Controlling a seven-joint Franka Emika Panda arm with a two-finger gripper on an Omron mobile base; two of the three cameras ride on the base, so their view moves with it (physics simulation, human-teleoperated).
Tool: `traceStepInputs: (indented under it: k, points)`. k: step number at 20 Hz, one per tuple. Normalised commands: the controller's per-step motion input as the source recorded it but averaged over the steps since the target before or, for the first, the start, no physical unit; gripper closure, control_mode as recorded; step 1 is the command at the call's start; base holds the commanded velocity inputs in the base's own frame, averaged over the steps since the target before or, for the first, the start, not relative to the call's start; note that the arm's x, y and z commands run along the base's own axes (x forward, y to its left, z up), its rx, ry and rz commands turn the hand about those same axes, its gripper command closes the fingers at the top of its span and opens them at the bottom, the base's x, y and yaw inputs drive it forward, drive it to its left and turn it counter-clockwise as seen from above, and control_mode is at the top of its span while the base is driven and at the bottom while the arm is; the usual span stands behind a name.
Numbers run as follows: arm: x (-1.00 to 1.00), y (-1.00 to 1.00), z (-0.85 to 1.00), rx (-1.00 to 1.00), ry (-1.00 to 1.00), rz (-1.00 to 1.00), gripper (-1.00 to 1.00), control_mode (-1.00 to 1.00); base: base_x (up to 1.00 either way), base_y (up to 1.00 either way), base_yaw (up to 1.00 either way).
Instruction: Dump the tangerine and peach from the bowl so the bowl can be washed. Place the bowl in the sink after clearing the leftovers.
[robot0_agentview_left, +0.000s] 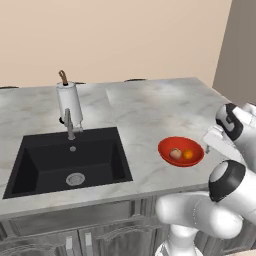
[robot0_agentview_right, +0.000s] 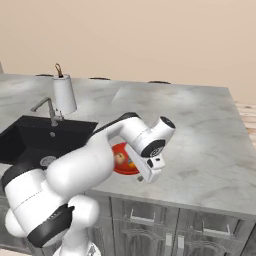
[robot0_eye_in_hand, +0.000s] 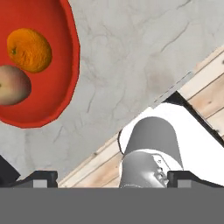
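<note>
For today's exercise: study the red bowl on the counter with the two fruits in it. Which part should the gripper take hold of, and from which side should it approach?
Probably the rim of the bowl on its right edge, the side nearest the gripper, coming from above with one finger inside and one outside. The bowl is wide and shallow, too broad to span, and the peach and tangerine sit mid-bowl, leaving that rim free.

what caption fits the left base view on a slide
Red bowl holding peach and tangerine beside the black sink.

Bare countertop lies between bowl and sink; faucet and paper towel roll stand behind the basin.
</note>
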Motion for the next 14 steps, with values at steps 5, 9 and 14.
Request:
traceStepInputs:
  k: [5,9,14]
  points:
    - [0.39,0.00,-0.28,0.00,0.00,-0.04,-1.00,-1.00,0.00,0.00,0.00]
    - [0.34,-0.08,-0.19,0.00,0.00,-0.05,-1.00,-1.00,0.00,0.00,0.00]
    - [0.35,-0.08,-0.20,0.00,0.00,-0.04,-1.00,-1.00,0.00,0.00,0.00]
